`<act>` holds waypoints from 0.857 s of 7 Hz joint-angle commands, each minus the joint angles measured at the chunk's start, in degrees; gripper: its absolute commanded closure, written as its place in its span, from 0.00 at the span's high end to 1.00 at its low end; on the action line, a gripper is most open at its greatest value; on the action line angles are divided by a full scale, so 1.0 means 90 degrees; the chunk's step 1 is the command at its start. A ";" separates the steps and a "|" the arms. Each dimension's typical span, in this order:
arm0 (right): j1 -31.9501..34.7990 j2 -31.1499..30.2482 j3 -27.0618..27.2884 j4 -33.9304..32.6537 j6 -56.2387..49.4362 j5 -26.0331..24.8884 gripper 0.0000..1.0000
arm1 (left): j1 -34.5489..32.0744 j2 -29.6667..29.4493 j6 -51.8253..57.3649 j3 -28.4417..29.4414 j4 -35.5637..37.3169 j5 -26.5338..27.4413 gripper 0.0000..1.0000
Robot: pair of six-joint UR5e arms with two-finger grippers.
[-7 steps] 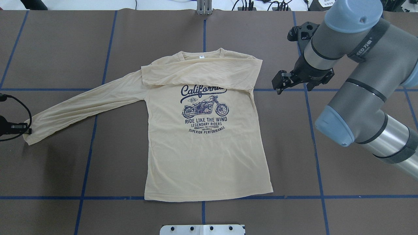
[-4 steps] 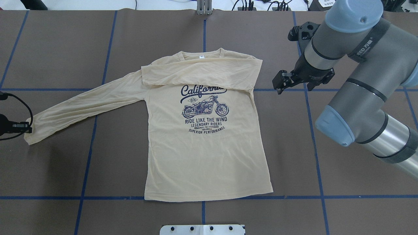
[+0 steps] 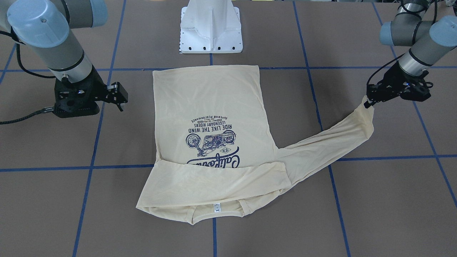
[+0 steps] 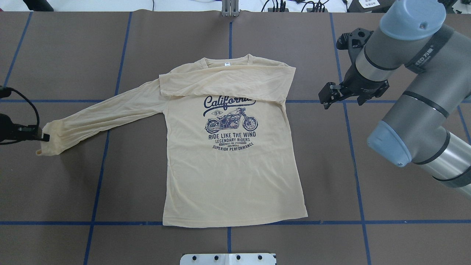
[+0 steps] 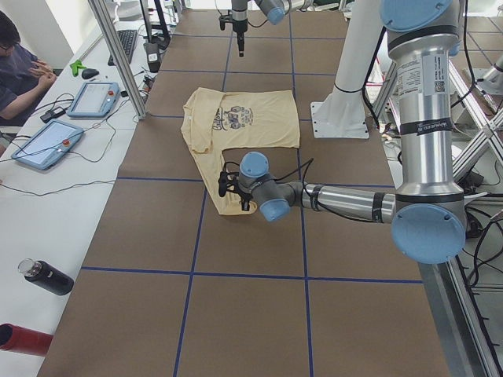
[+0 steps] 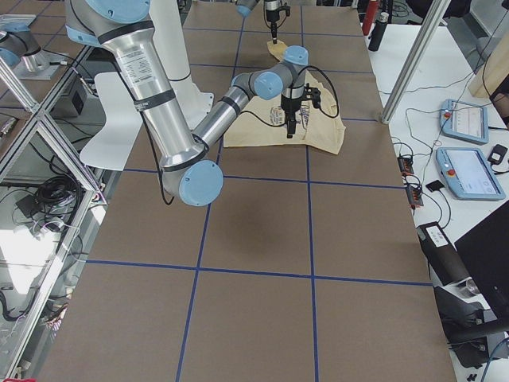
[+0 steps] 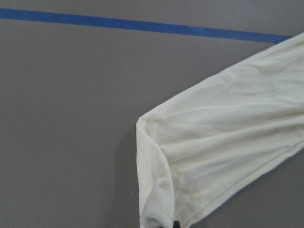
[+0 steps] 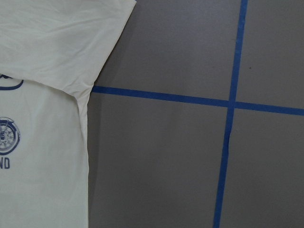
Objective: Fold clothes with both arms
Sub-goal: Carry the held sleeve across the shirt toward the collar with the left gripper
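Note:
The cream-yellow shirt (image 4: 228, 176) lies flat, print up, in the middle of the table; it also shows in the front view (image 3: 207, 100). One sleeve (image 4: 228, 82) is folded across the chest. The other sleeve (image 4: 103, 114) stretches out to the left. My left gripper (image 4: 44, 138) is shut on its cuff (image 3: 367, 110) and holds it slightly off the table, so the sleeve end curls over (image 7: 156, 156). My right gripper (image 4: 344, 96) hovers open and empty over bare table to the right of the shirt's shoulder (image 8: 85, 90).
The white base pedestal (image 3: 210, 32) stands at the table's near edge behind the shirt's hem. Blue tape lines (image 4: 353, 147) grid the brown table. Tablets (image 5: 94, 98) and a black bottle (image 5: 47, 276) lie on the side bench.
My left gripper has lifted the sleeve cuff and carried it a little to the right, curling the sleeve end. My right arm has shifted slightly right, away from the shirt.

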 commanded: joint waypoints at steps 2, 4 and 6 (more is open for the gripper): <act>0.0296 -0.0555 0.0065 0.0001 -0.0763 0.0004 1.00 | -0.0657 -0.2075 -0.0469 -0.0052 0.1750 -0.1312 0.00; 0.0326 -0.0906 0.0240 0.0011 -0.0921 -0.0025 1.00 | -0.0619 -0.3249 -0.1998 0.0007 0.1989 -0.1401 0.00; 0.0346 -0.1103 0.0271 0.0011 -0.0990 -0.0044 1.00 | -0.0318 -0.4381 -0.3484 0.0201 0.1980 -0.1617 0.00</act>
